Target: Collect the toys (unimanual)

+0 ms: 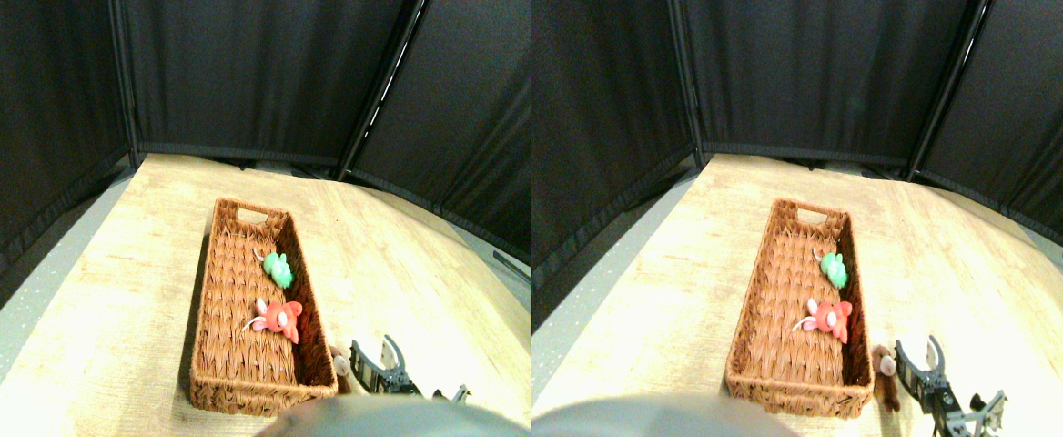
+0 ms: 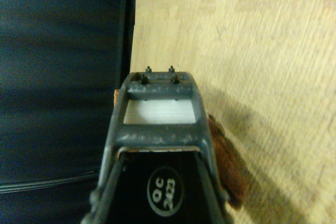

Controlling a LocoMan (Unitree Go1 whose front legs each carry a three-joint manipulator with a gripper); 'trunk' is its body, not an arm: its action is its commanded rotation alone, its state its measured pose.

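Observation:
A green plush toy point(image 1: 278, 269) and a red-pink one point(image 1: 278, 319) lie inside the long wicker basket point(image 1: 213, 273), along its right wall. A brown plush toy point(image 1: 339, 366) lies on the table just outside the basket's near right corner. My right gripper point(image 1: 375, 353) stands open just right of it, jaws spread in a V with nothing between them. In the wrist view the brown toy point(image 2: 224, 163) shows beside the dark jaw frame, partly hidden by it. No other toys are in view.
The light wooden table point(image 1: 404, 264) stretches right of the basket and behind it. Black curtain panels point(image 1: 258, 73) close off the back and sides. A grey floor strip point(image 1: 31, 309) runs along the table's left edge.

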